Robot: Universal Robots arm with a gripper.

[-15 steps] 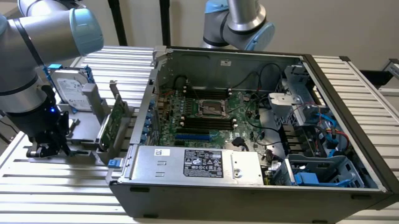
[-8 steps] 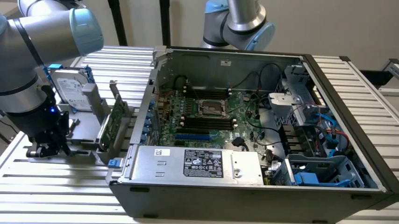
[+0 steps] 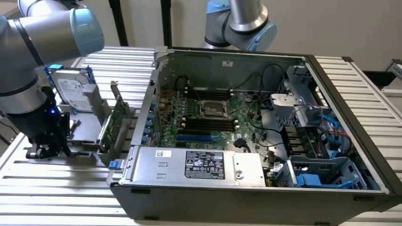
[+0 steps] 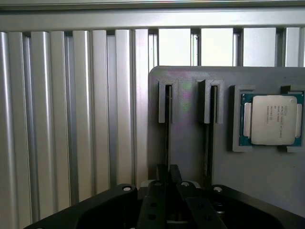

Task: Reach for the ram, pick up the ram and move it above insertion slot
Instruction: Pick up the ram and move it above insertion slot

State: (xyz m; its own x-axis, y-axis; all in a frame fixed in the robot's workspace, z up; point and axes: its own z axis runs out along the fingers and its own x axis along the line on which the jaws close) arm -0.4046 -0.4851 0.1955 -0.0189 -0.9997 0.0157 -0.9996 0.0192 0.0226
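In the wrist view the ram (image 4: 167,124) stands edge-on in a slot of a grey holder (image 4: 186,143), a thin dark-green strip running down towards my fingers. My gripper (image 4: 168,172) sits low over it, its two black fingers drawn close together with nothing between them. In the exterior view the gripper (image 3: 47,149) is down at the holder on the exterior view's left, beside the open computer case (image 3: 251,188). The motherboard's black insertion slots (image 3: 207,123) lie inside the case, well away from the gripper.
A second stick (image 4: 210,129) stands in the neighbouring slot, and a processor (image 4: 270,119) lies in a recess beyond it. A silver hard drive (image 3: 69,89) and a green expansion card (image 3: 113,125) stand upright between gripper and case. Another robot arm (image 3: 242,23) rises behind the case.
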